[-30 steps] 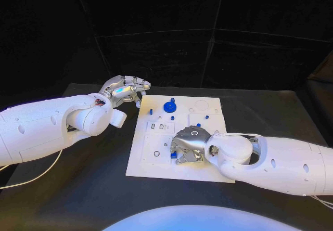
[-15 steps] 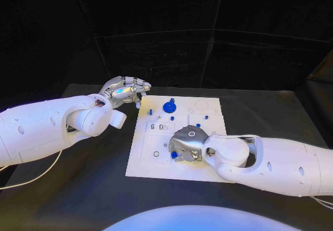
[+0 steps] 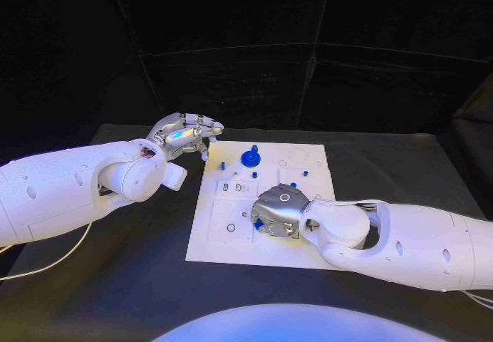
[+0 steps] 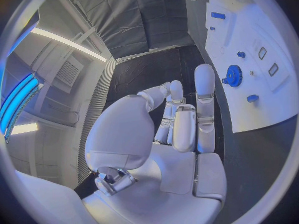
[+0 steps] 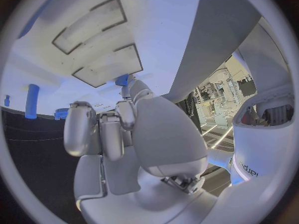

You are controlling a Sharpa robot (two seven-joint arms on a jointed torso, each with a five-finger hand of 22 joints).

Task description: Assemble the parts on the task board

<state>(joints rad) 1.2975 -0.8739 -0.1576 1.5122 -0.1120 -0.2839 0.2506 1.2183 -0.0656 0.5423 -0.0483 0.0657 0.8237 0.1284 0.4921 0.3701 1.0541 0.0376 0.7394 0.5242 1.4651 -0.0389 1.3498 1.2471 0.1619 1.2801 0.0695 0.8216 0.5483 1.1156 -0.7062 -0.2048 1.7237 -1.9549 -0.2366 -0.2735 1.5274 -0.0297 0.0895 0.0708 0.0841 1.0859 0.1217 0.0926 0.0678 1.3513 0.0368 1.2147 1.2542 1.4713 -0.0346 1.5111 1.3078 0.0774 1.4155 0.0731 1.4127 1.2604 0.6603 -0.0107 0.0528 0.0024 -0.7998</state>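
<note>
Here the right robot hand (image 3: 277, 211) seemingly pinches a blue part (image 3: 259, 225) over the task board (image 3: 216, 242); the left robot hand (image 3: 185, 134) is curled, empty.

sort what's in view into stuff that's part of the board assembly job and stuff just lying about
Part of the job: task board; blue gear; small blue part under the right hand.

Just about: black table; left hand, beside the board, holding nothing.

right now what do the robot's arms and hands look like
Both arms are bulky, smooth white shells with small dark oval marks. The left hand and the right hand are silver metal with jointed fingers; the right hand carries a small white ring mark. A thin pale cable trails under the left arm.
</note>
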